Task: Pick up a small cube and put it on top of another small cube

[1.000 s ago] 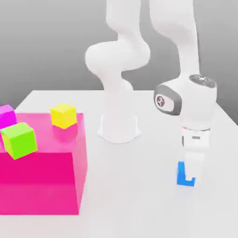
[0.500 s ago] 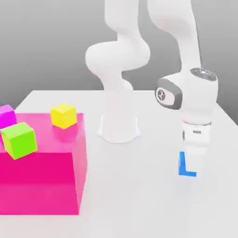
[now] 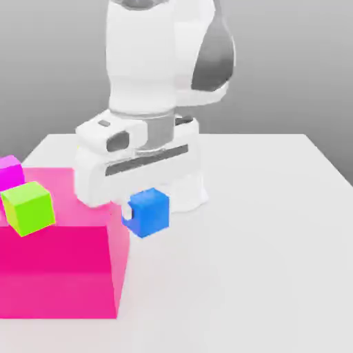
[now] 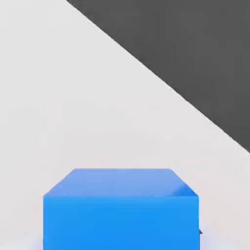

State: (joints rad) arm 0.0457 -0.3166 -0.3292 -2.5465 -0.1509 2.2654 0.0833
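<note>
One blue cube (image 3: 148,212) clamped in tool (image 3: 131,210), off table (image 3: 262,227).

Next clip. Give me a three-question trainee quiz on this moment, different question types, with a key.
1. True or false: the blue cube rests on the white table.
2. Which cube sits on the pink block nearest the exterior view's left edge? A) lime-green B) magenta C) blue
3. Fill in: the gripper is shut on the ____ cube.

Key: 1 false, it is held in the air beside the pink block. 2 B, the magenta cube, with the lime-green cube next to it. 3 blue.
</note>
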